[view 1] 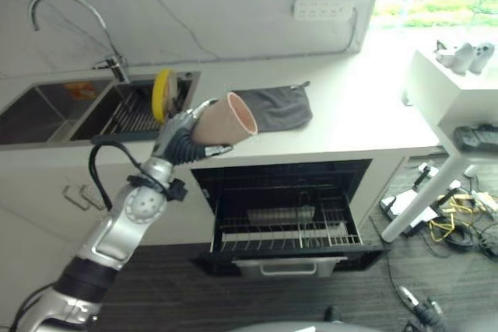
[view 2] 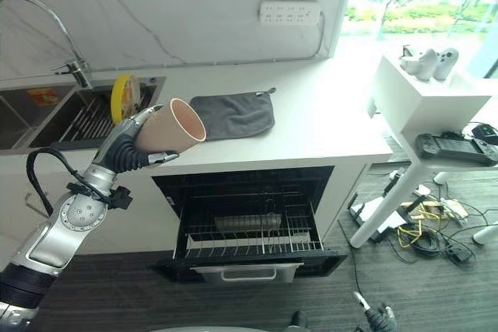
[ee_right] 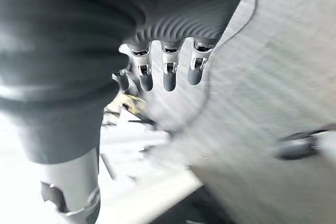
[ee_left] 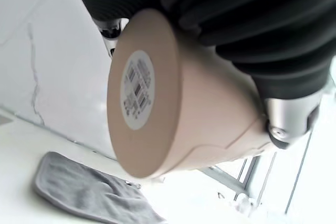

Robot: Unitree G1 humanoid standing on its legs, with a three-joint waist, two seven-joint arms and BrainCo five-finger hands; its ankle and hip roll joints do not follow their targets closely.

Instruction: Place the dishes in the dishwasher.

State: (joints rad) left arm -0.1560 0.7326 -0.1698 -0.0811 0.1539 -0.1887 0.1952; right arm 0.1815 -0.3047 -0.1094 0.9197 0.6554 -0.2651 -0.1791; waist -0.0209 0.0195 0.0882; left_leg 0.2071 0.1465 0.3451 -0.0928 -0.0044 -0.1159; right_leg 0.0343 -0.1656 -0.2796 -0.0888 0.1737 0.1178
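My left hand (view 1: 177,139) is shut on a beige cup (view 1: 226,120), held on its side above the counter's front edge, mouth toward the right. The left wrist view shows the cup's base (ee_left: 137,90) with a round label. Below and to the right, the dishwasher (view 1: 288,215) stands open with its wire rack (view 1: 289,232) pulled out. A yellow plate (view 1: 163,93) stands upright in the sink's rack. My right hand (ee_right: 165,74) hangs over the floor with relaxed fingers and holds nothing.
A grey cloth (view 1: 278,106) lies on the white counter (view 1: 350,126) behind the cup. The sink (view 1: 47,110) and tap (view 1: 70,17) are at the left. A white side table (view 1: 451,91) stands at the right, with cables (view 1: 451,219) on the floor beneath.
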